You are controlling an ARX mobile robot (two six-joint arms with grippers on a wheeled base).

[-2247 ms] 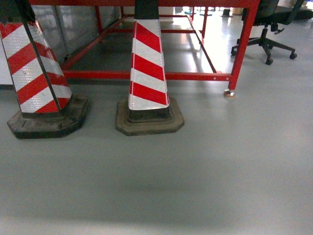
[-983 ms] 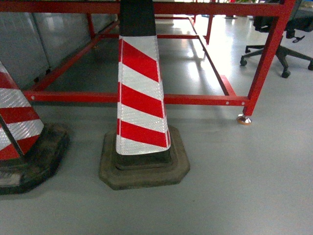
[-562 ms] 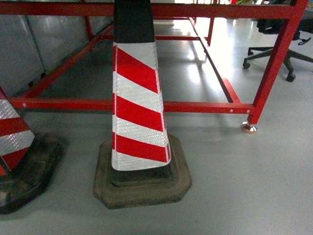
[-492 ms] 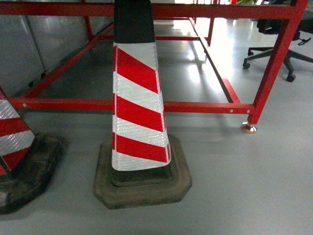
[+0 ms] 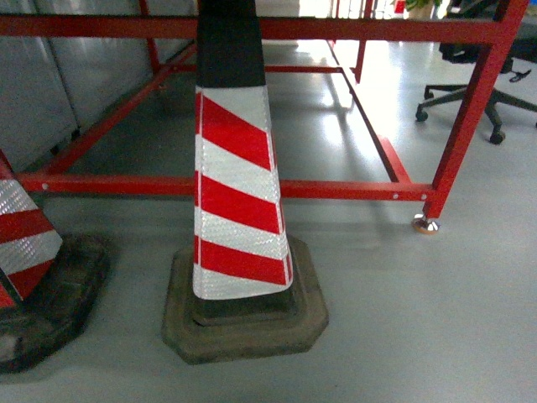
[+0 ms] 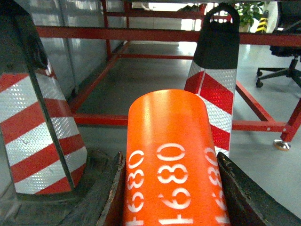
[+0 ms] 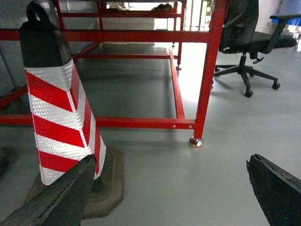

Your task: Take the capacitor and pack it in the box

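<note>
Left wrist: left hand clamps glossy orange cylindrical capacitor; right hand apart.

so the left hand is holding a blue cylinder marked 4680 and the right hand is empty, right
Not quite: the cylinder is orange, not blue, as the left wrist view shows, with 4680 printed on it in white between the left hand's fingers. The rest holds: in the right wrist view the right hand is open with nothing between its fingers.

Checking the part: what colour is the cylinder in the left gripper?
Orange capacitor with white digits, clearest in the left wrist view.
</note>
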